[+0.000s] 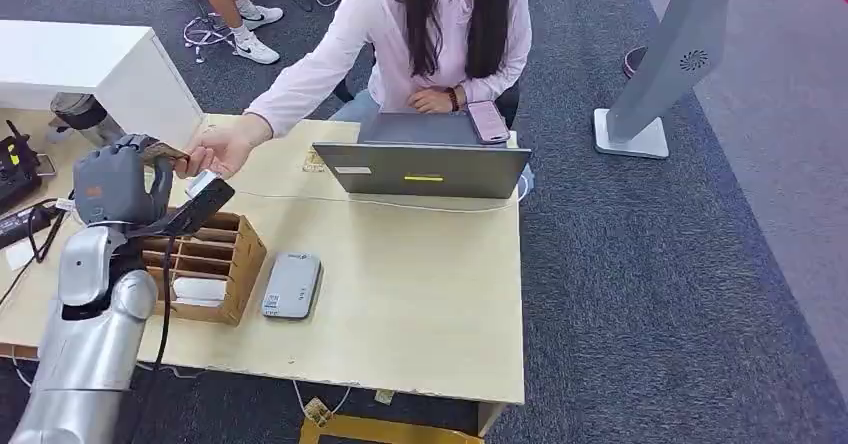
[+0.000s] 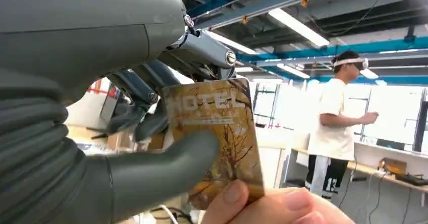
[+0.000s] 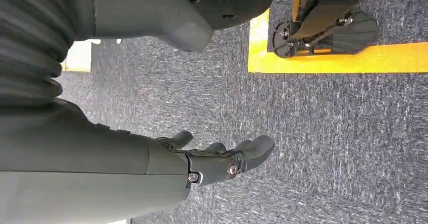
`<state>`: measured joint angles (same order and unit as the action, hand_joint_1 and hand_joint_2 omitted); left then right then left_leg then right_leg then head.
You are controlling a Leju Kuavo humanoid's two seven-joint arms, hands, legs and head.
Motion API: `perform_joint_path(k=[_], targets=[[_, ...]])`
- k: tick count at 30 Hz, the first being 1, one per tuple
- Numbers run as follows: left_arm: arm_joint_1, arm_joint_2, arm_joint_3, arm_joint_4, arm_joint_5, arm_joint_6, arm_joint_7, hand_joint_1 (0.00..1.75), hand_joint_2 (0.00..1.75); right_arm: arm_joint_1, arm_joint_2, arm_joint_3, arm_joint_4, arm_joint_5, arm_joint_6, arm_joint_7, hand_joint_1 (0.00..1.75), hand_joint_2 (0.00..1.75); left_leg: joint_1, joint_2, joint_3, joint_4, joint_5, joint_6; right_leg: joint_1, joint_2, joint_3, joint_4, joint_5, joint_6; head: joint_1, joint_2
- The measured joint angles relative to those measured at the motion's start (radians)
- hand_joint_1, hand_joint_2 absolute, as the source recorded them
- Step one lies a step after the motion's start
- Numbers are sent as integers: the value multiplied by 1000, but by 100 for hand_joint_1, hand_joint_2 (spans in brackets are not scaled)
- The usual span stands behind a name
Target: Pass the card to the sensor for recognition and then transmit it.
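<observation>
Two hands meet on the card (image 2: 214, 138) at the head view's left: it is pinched by the left hand (image 1: 115, 184) and a person's hand (image 1: 212, 151). Thin, stiff, light, probably slick, it is best held by its flat faces. The right hand (image 3: 222, 158) hangs loose, holding nothing.

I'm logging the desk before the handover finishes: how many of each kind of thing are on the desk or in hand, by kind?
Cards: 1, the hotel card, held by the left hand and a person's hand
Laptops: 1
Phones: 1
Card readers: 1
Wooden organizers: 1
Total: 5
</observation>
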<state>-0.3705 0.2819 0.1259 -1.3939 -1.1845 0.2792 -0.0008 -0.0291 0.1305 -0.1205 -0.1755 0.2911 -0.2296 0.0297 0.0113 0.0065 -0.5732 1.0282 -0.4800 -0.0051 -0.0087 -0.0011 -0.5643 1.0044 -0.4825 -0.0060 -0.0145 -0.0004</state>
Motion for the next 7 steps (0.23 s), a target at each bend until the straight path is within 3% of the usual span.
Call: perform_joint_path(k=[3,7], targets=[[3,-4,0,9,56,-6,-19,0,175,0,0,0,0,2,1,-2,0,175,0,0,0,0,0,0,0,0,0,0,0,0,0,0],[47,-16,0,-18,318,-82,-107,0,175,1,0,0,0,2,2,-12,0,175,0,1,0,0,0,0,0,1,0,0,0,0,0,0]])
